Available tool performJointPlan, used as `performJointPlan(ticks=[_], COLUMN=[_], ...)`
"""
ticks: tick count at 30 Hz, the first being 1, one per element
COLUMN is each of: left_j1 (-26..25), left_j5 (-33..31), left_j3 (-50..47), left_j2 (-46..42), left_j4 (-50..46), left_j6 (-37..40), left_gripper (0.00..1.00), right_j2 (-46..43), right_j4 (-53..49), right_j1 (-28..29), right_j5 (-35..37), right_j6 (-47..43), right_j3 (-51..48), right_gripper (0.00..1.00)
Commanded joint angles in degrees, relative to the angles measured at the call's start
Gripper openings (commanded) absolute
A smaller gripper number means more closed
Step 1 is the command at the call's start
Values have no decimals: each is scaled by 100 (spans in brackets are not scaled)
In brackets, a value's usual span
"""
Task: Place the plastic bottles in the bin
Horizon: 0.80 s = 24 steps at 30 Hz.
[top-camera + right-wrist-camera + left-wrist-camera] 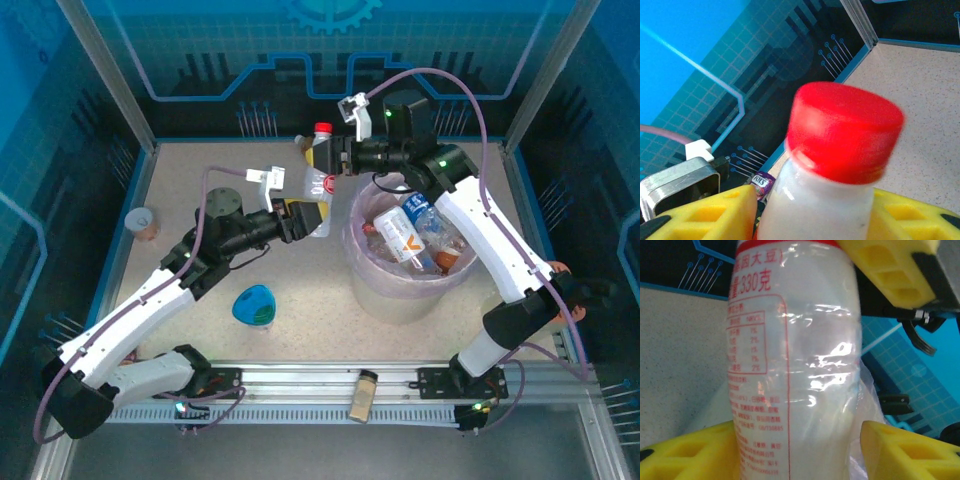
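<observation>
- The white bottle [318, 185] is at the upper centre of the overhead frame, between the two grippers. Its red cap [323, 129] points toward the top of the frame. It lies just left of the bin [395, 295] and outside the rim.
- The left gripper [312, 216] meets the lower body of the bottle from the left. The right gripper [336, 158] meets the upper part from the right, just below the cap.
- Right wrist view: the right gripper [815, 215] has both yellow jaws set around the neck of the white bottle [810, 200], under the red cap [845, 130]. The jaws are about half open and still closing on the bottle.
- Left wrist view: the left gripper [790, 450] has the red-printed body of the white bottle [795, 365] between its jaws. The lower-left jaw touches the label. The lower-right jaw appears to stand just off it, so I cannot tell whether this grip holds.
- In the same view, a yellow jaw of the right gripper lies against the bottle at the upper right.
- The bin stands on the desk [180, 170] at centre right of the overhead frame. Several bottles [408, 235] lie tilted inside it.
- A blue dish [255, 305] lies on the desk to the lower left of the bin.
- A paper cup [145, 222] stands near the left edge.
- A small jar [364, 395] lies on the rail at bottom centre.
</observation>
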Motion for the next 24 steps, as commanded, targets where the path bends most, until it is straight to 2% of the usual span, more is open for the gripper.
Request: performJointPlan(ticks=[1, 5, 7, 12, 17, 20, 24], left_j1=[-33, -31, -34, -13, -13, -22, -21], left_j5=[17, -88, -241, -574, -391, -303, -261], left_j3=[-148, -406, -521, -658, -557, -529, -509], left_j2=[-105, -296, -424, -596, -280, -59, 235], left_j4=[377, 543, 511, 401, 471, 524, 617], left_j6=[87, -56, -93, -137, -212, -264, -318], left_gripper=[72, 77, 79, 81, 81, 81, 80], right_j2=[-190, -181, -205, -574, -1123, -1353, -1401], right_j4=[144, -19, -125, -325, -912, -1354, -1593], right_j1=[-71, -209, -331, -909, -1465, -1507, -1429], right_j5=[-33, -54, -68, -148, -49, 363, 439], right_j6=[-85, -250, -330, -483, -1053, -1496, -1606], right_j3=[318, 839, 1117, 1391, 1167, 873, 437], right_gripper=[49, 38, 36, 23, 19, 16, 14])
